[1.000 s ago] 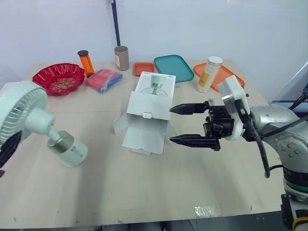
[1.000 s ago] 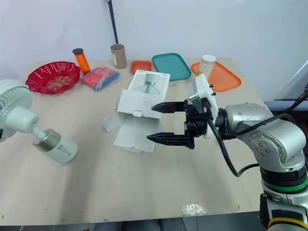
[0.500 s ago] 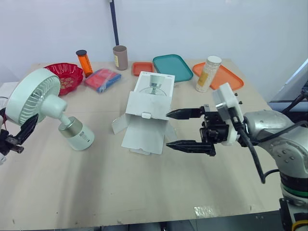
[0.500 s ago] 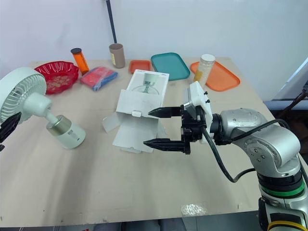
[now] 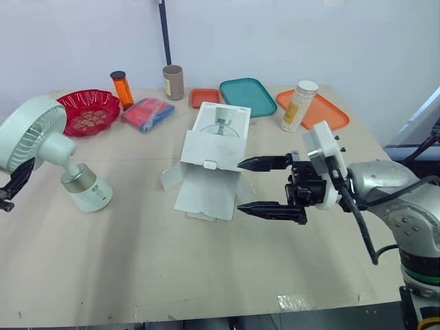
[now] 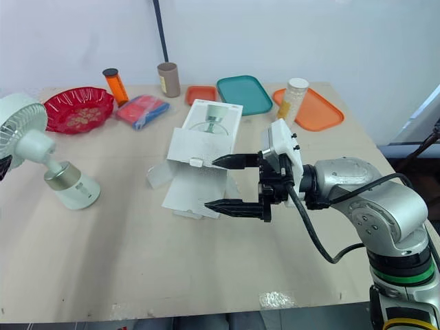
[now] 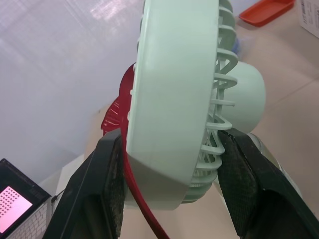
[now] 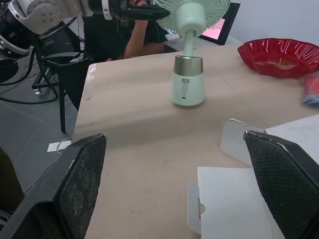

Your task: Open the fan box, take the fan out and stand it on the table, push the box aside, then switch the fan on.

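Table [image 5: 206,268] | L end effector [image 7: 174,184] pinches fan [image 5: 31,134], prob. grounded | R end effector [image 5: 242,186] spread by box [image 5: 210,165]

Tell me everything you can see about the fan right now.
The fan looks like pale mint-green plastic: a round caged head on a short neck, a metallic collar and a cylindrical base. It leans leftward, its base on or just above the table, left of the opened box. The left claw grips the head's rim, one finger on each side.

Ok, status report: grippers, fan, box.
Left gripper shut on fan head; fan tilted, base near tabletop. Right gripper open, hovering beside open box. Nothing in the way.
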`<state>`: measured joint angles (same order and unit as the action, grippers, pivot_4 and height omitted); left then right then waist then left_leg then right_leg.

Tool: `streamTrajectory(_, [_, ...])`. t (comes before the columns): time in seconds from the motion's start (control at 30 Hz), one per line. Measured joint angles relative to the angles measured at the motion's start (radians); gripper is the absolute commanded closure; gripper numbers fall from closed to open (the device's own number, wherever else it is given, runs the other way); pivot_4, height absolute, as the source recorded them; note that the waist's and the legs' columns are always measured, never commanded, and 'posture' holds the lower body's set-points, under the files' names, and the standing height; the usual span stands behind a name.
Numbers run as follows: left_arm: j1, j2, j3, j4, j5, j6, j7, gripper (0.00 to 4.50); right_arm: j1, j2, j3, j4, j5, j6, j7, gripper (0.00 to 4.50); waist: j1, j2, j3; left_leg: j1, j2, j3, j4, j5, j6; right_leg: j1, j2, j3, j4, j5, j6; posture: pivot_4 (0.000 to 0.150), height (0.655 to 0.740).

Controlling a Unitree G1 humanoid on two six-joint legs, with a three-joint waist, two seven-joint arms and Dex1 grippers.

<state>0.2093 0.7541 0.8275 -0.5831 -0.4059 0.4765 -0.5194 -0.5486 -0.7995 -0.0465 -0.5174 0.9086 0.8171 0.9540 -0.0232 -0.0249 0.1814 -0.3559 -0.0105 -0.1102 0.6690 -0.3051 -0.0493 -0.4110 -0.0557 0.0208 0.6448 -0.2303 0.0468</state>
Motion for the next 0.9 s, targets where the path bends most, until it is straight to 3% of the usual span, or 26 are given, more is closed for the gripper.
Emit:
streamTrajectory(0.4, [-0.027,-0.073,-0.116,-0.071,0.035,0.013,0.079,2.41,0.000,0.007,0.000,0.000,-0.008,0.000,-0.008,0.00,0.001,0.000,0.000,0.001,0.000,0.000,0.000,0.000,-0.001,0.001,0.000,0.000,0.000,0.000,0.000,0.150,0.7400])
streamTrajectory(0.9, [-0.079,-0.185,-0.151,-0.082,-0.035,0.055,0.142,2.41,0.022,0.007,0.000,-0.014,-0.009,0.001,-0.023,0.00,0.005,0.001,-0.001,0.001,-0.001,-0.001,0.001,0.000,-0.001,0.002,0.000,-0.001,0.000,0.000,0.000,0.150,0.7400])
